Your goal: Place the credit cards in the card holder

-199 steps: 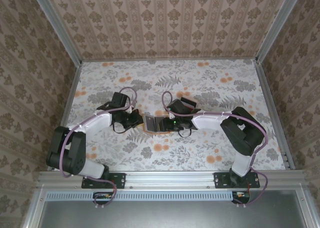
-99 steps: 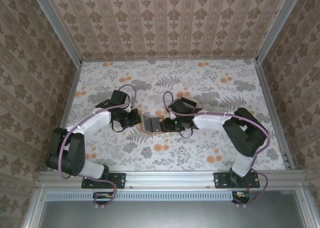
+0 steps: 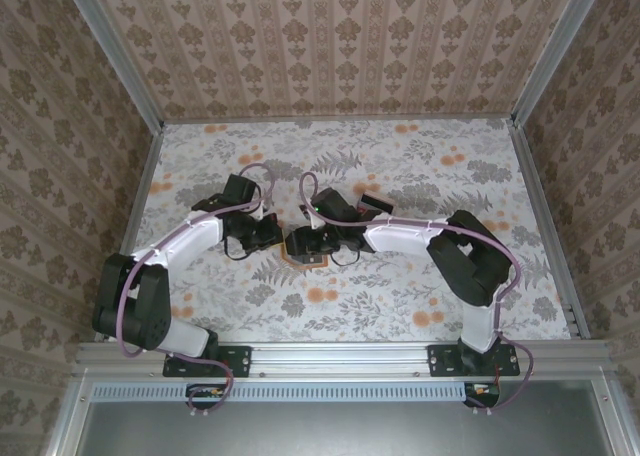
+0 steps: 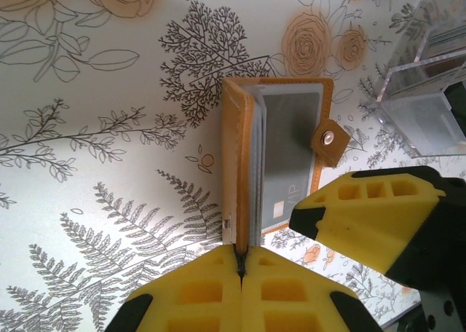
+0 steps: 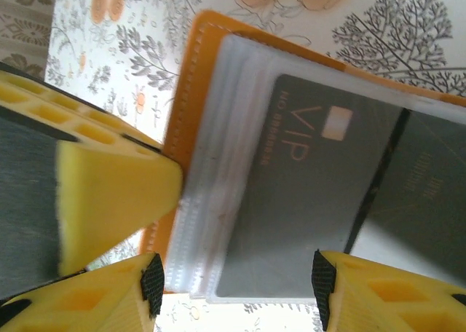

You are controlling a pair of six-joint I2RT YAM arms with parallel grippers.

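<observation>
- Floral tablecloth (image 3: 420, 166) under patterned wallpaper; both arms meet at mid-table over the card holder (image 4: 237, 157), which lies open near a clear acrylic rack (image 4: 426, 121).
- Pads pressed together, the left gripper (image 4: 240, 265) pinches the edge of the orange cover and props the case open.
- Fingers spread wide, the right gripper (image 5: 233, 292) straddles the near edge of the clear sleeves (image 5: 207, 201) and grips nothing.
- One dark grey VIP card (image 5: 291, 194) sits in a sleeve, slightly askew.
- Risks: if the left pinch slips, the cover could swing shut over the sleeves. A push on the skewed card could jam it or buckle the thin plastic. The snap tab (image 4: 329, 139) might catch a finger.
- Count: one card holder, one rack and two dark cards, the second dark card (image 5: 429, 186) lying beside the first. There are several sleeves, but I cannot count them.
</observation>
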